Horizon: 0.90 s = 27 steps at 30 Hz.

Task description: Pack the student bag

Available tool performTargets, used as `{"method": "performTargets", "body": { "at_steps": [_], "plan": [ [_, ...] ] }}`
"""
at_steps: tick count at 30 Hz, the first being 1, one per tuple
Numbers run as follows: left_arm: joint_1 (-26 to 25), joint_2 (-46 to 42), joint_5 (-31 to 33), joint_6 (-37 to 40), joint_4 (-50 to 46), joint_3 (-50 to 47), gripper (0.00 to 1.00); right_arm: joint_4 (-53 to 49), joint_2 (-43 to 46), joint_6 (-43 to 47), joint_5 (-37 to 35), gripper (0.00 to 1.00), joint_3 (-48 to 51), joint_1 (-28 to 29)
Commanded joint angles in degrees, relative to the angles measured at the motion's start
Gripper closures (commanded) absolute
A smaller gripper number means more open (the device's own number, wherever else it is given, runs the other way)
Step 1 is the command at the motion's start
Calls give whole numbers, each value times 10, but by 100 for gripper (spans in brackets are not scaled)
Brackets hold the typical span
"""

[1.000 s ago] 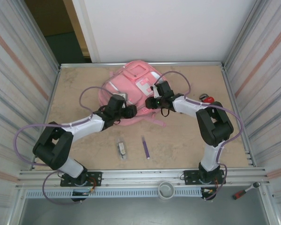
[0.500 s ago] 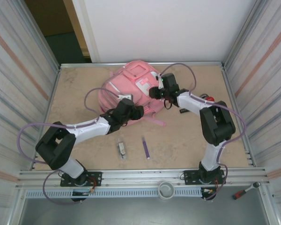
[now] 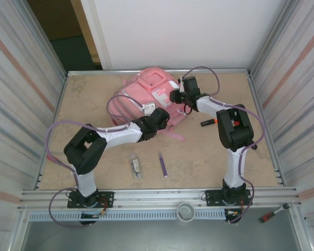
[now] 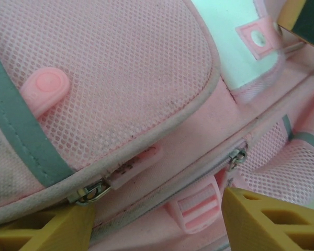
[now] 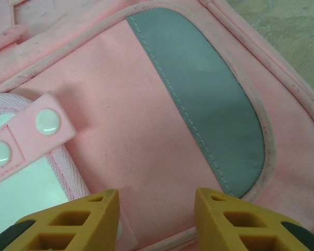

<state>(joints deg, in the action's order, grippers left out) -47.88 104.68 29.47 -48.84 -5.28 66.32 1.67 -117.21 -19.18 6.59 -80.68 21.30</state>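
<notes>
Listing first the student bag (image 3: 141, 99): pink, flat on the table (image 3: 94, 151) at far centre, front patches up, longer run roughly left to right. Left gripper (image 3: 159, 118) at the bag's near right edge, fingers (image 4: 272, 219) apart and clamped on nothing. From the left wrist, tips straddling a zip track (image 4: 188, 180), with one metal zip pull (image 4: 89, 192) just beside the left finger, a second pull (image 4: 236, 156) further along, and a ribbed pink strap end (image 4: 196, 209) between the tips. Right gripper (image 3: 176, 97) at the bag's right side, close over the fabric, jaws likewise parted with nothing pinched; ahead of it in the right wrist view, a grey patch (image 5: 209, 104) and a snap tab (image 5: 39, 125). Loose stock near of the bag and apart from it: purple pen (image 3: 162, 163), small grey object (image 3: 137, 166), and an orange-and-black marker (image 3: 208, 122) off to the right. Judged: zip line directly ahead of the left fingers, slanting across their gap, hence left arm the nearer for any pull. No open pocket evident, packing apparently barely begun.
</notes>
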Motion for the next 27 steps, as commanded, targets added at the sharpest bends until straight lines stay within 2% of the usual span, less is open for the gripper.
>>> {"method": "performTargets", "body": {
  "at_steps": [1, 11, 20, 21, 27],
  "plan": [
    [8, 14, 69, -25, -38, 28, 35, -28, -12, -19, 43, 60, 21, 15],
    [14, 28, 157, -41, -81, 77, 47, -39, -10, -12, 47, 60, 32, 18],
    [37, 78, 158, -72, -105, 123, 54, -35, -3, -10, 49, 61, 40, 19],
    [37, 81, 159, -72, -106, 126, 57, -35, -3, -10, 49, 61, 40, 19],
    [38, 69, 150, -43, -79, 112, 84, -35, -1, -8, 48, 61, 45, 16]
  ]
}}
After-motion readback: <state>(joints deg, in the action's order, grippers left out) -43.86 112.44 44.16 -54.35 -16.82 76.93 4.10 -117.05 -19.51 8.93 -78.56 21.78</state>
